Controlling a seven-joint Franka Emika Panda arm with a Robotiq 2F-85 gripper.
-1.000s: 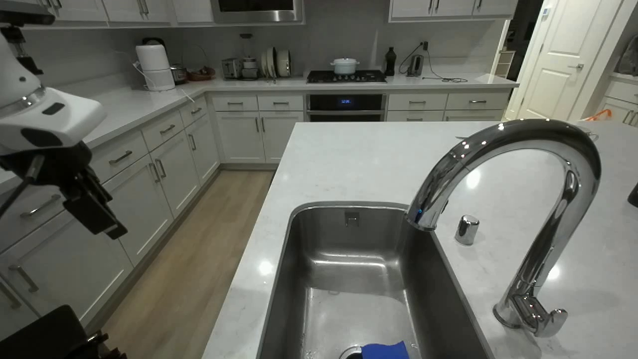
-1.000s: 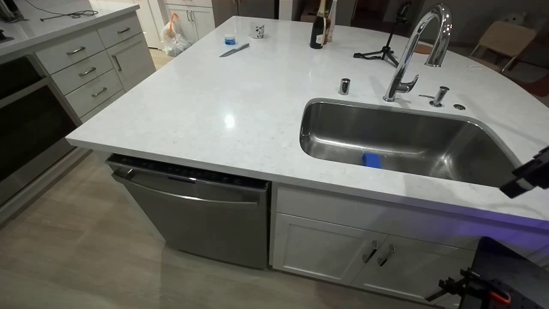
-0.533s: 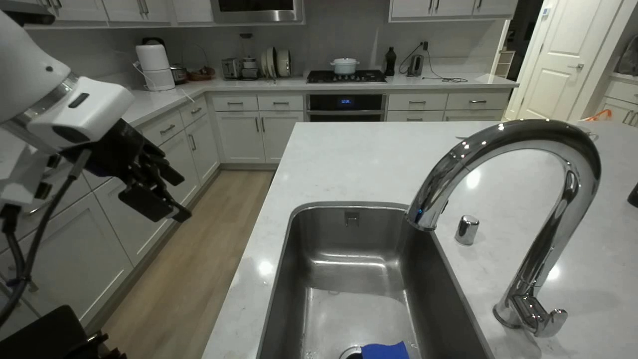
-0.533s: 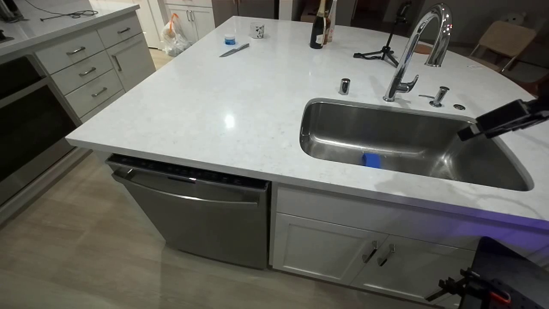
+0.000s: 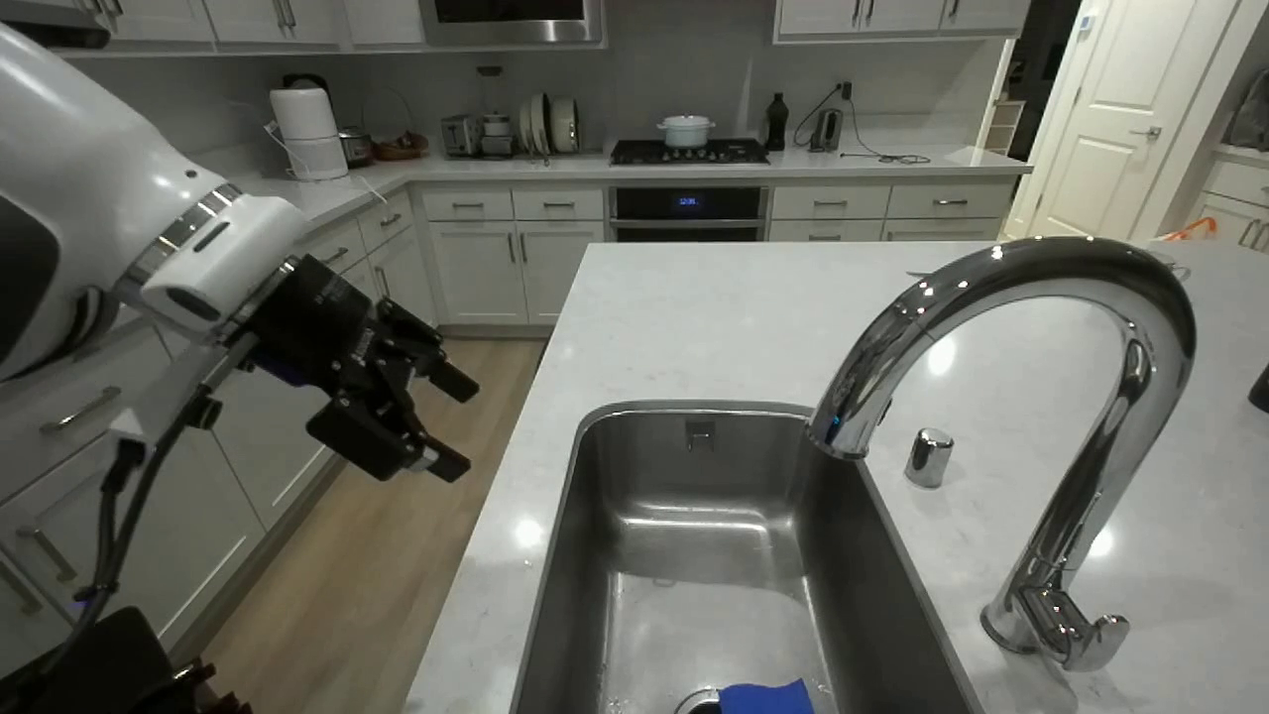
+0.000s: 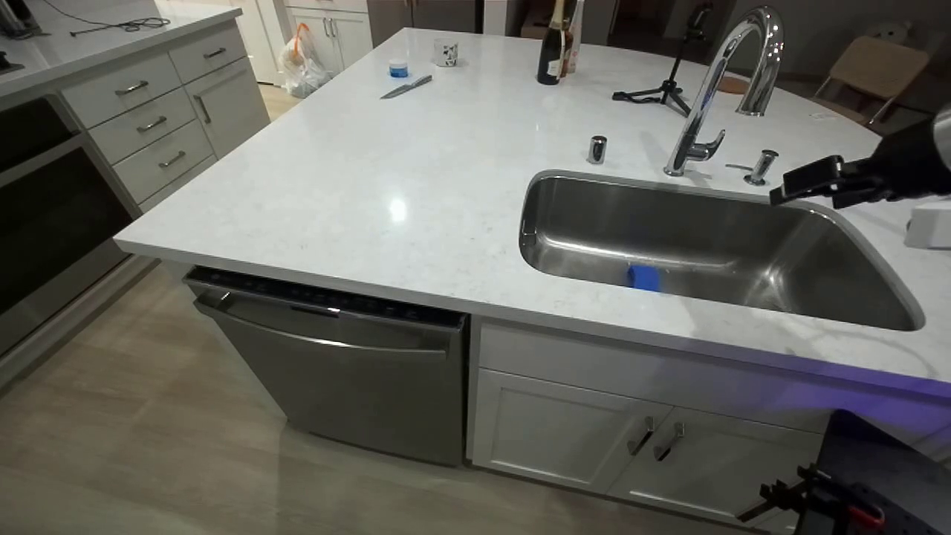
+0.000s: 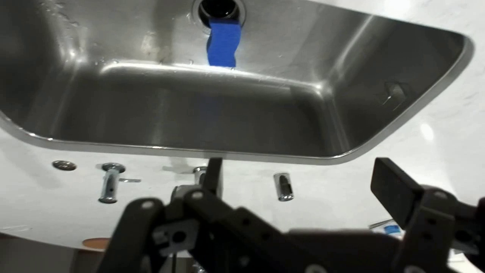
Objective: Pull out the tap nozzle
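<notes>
White counter (image 5: 694,317) surrounds the steel sink (image 5: 694,540), pale kitchen cabinets (image 5: 479,273) beyond, the pincer (image 5: 461,426) spread wide

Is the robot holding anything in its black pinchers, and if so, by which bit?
Nothing is held. The black two-fingered gripper stands open, and the shiny chrome cylindrical tap nozzle hangs apart from it.
</notes>
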